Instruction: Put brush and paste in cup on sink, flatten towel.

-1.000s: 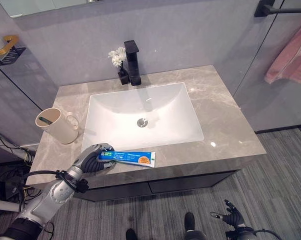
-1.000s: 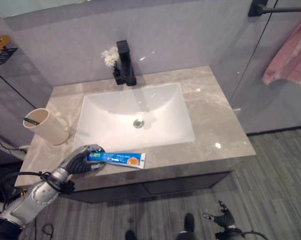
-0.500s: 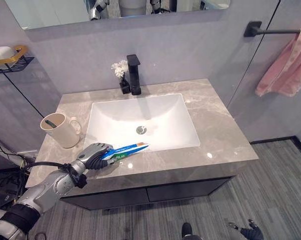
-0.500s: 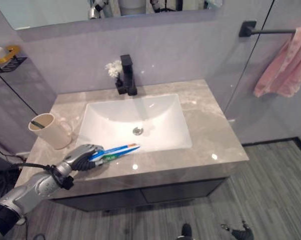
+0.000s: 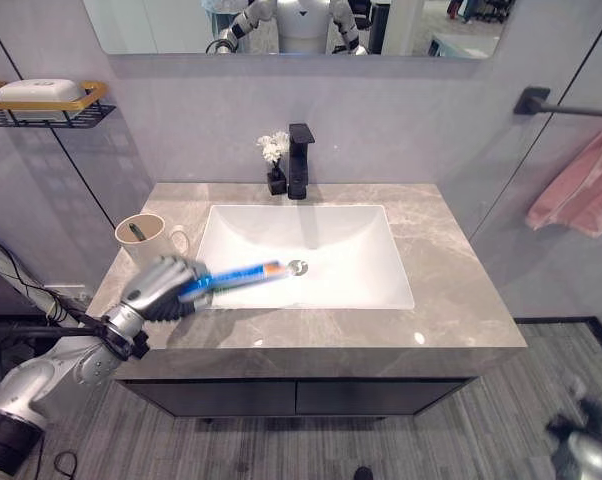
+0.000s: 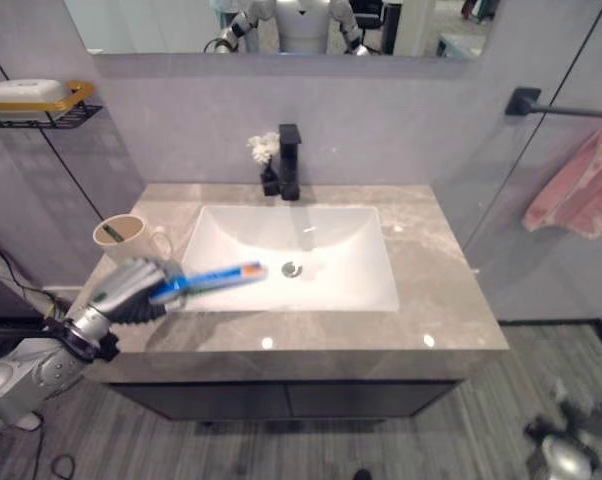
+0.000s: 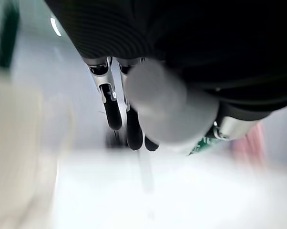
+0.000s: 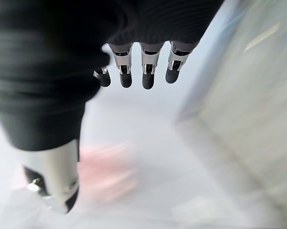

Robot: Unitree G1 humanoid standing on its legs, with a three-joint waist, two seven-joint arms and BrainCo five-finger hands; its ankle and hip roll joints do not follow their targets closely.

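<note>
The left hand [image 5: 159, 288] has its fingers curled round one end of the toothpaste tube [image 5: 236, 275], held above the counter's [image 5: 451, 290] front-left part, just beside the cup [image 5: 146, 238]. The tube's long axis points right over the sink basin [image 5: 351, 260]. The right hand [image 8: 134, 67] hangs low, fingers relaxed.

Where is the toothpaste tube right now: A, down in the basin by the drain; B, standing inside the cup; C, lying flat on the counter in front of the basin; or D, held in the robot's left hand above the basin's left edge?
D: the left hand has its fingers curled round the toothpaste tube, which sticks out over the left part of the basin, while the cup stands behind the hand.
</note>
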